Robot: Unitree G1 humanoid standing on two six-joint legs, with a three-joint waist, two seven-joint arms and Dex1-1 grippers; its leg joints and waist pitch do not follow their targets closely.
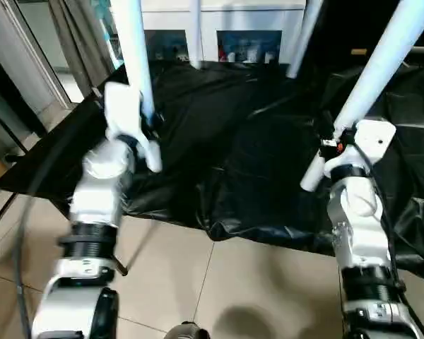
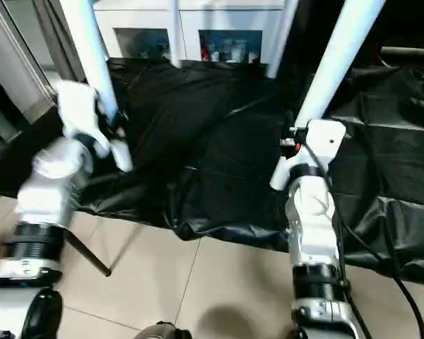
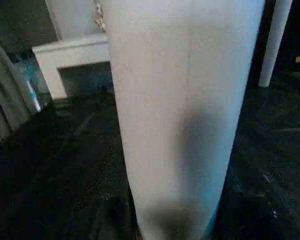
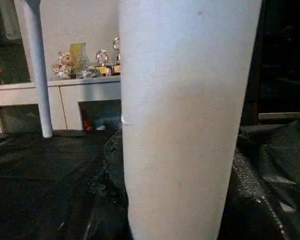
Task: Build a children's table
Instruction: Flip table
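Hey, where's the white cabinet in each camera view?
Left eye: cabinet at the top edge, centre, behind the black sheet.
Right eye: top edge, left of centre.
Left wrist: beside the big white tube, upper part.
Right wrist: beside the big white tube, mid-height, trinkets on top.
Shared landmark: the black sheet in front of it.

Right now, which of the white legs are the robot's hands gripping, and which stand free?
The two near legs, left and right, are gripped. The two thinner-looking far legs by the cabinet stand free.

A thick white leg (image 4: 185, 125) looms close; another leg (image 4: 37, 75) stands before the white cabinet (image 4: 85, 97).
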